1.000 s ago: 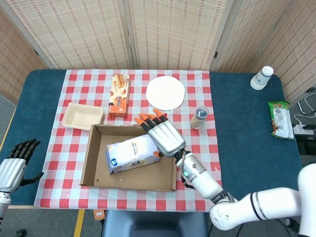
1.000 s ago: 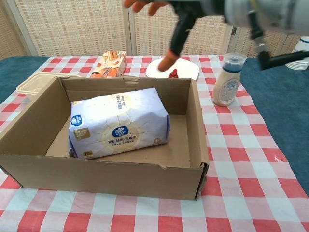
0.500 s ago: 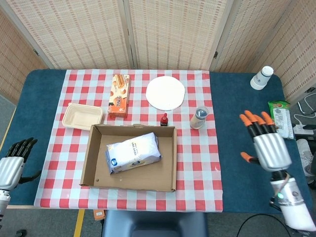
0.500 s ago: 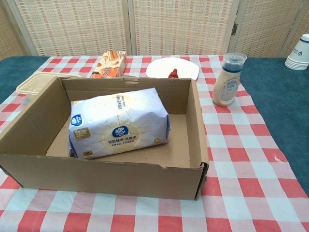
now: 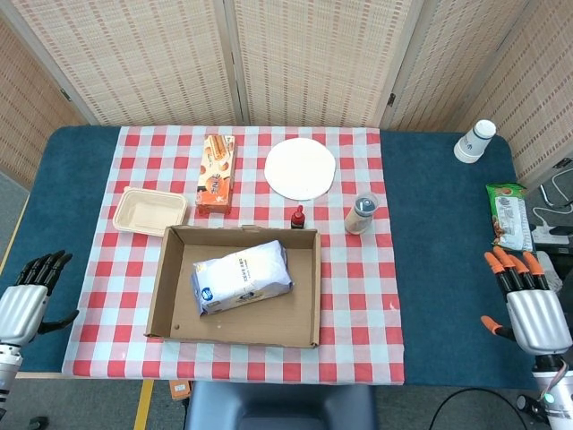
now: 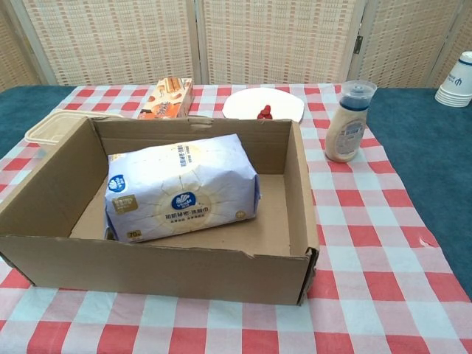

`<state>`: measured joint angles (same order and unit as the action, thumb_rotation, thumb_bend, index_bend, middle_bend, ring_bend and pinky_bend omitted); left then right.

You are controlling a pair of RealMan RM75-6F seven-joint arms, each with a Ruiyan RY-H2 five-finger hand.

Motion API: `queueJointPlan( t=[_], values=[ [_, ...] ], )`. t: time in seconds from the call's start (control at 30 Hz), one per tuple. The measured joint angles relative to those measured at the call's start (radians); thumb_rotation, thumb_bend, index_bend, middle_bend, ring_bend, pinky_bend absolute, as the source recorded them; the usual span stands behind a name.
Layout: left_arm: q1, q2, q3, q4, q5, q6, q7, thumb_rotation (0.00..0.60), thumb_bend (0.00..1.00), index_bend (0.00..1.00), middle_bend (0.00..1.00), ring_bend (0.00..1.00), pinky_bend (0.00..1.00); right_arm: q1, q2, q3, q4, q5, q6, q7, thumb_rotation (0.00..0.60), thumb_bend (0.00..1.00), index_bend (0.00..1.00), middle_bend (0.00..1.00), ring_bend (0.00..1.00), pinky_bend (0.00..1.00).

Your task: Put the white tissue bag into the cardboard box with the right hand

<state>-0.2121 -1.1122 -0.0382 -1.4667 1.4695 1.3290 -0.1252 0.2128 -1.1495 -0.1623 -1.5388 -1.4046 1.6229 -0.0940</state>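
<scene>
- White tissue bag (image 5: 242, 277) (image 6: 182, 189): lies on its side inside the cardboard box (image 5: 179, 324) (image 6: 162, 267), near the box's middle, resting on the box floor; no hand touches it.
- Cardboard box: open-topped, on the red-and-white checked cloth (image 5: 367, 296) (image 6: 369, 221), near the table's front edge.
- Right hand (image 5: 530, 303): at the far right of the head view, over the blue table (image 5: 439, 233), well apart from the box; fingers extended and spread, holding nothing. Not seen in the chest view.
- Left hand (image 5: 27, 300): at the lower left corner of the head view, beside the table edge; dark fingers extended and apart, holding nothing.
- Behind the box: a small red-capped bottle (image 5: 297, 217) (image 6: 264, 112) just beyond the rear wall, a white plate (image 5: 300, 168) (image 6: 263, 104), an orange snack box (image 5: 216, 173) (image 6: 167, 98) and a beige tray (image 5: 150, 210) (image 6: 50, 125).
- Right of the box: a bottle with a clear cap (image 5: 362, 213) (image 6: 348, 131), standing upright on the cloth.
- Far right of the table: a stack of paper cups (image 5: 474, 141) (image 6: 455, 81) and a green packet (image 5: 508, 215).
</scene>
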Motion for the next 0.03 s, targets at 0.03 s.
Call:
queueJointPlan(
  t=[0.03],
  values=[
    [0.0,0.0,0.0,-0.001,0.0,0.001,0.0,0.6,0.21,0.0,0.0,0.0,0.07,-0.003,-0.004,0.005,0.005,-0.003,-0.005,0.009,0.6,0.0,0.0,0.0,0.0,0.0]
  ],
)
